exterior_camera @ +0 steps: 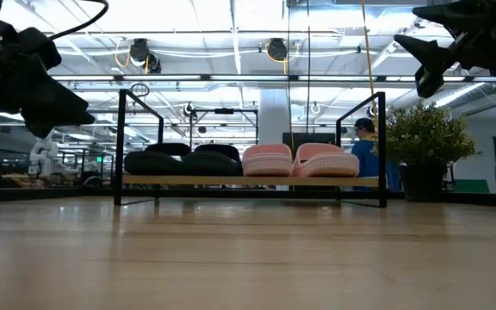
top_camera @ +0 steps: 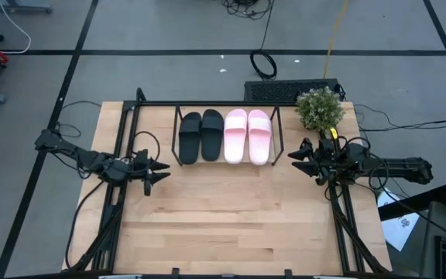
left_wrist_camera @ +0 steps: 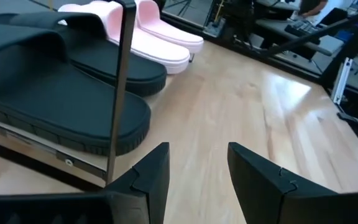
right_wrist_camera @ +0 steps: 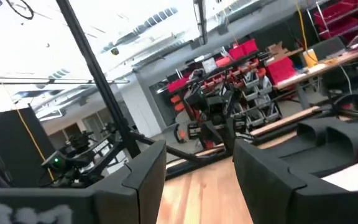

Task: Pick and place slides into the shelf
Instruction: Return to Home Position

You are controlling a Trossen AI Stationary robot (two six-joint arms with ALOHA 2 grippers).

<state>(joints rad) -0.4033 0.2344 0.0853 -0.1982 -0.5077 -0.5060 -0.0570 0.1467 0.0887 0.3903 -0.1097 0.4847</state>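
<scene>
Two black slides point(top_camera: 200, 136) and two pink slides point(top_camera: 248, 136) lie side by side, soles down, on the wooden board of the black-rod shelf point(top_camera: 228, 106) at the table's far side. The low view shows the black slides point(exterior_camera: 183, 162) and the pink slides point(exterior_camera: 300, 160) in a row on the shelf point(exterior_camera: 250, 181). My left gripper point(top_camera: 163, 171) hovers open left of the shelf, above the table; its wrist view shows the black slides point(left_wrist_camera: 61, 81) close by. My right gripper point(top_camera: 294, 160) hovers open right of the shelf, holding nothing.
A small potted plant point(top_camera: 320, 108) stands at the table's far right corner, next to my right arm. A dark keyboard-like object point(top_camera: 289, 90) lies behind the shelf. The near half of the wooden table point(top_camera: 223, 225) is bare wood. A person point(exterior_camera: 365, 155) shows in the room beyond.
</scene>
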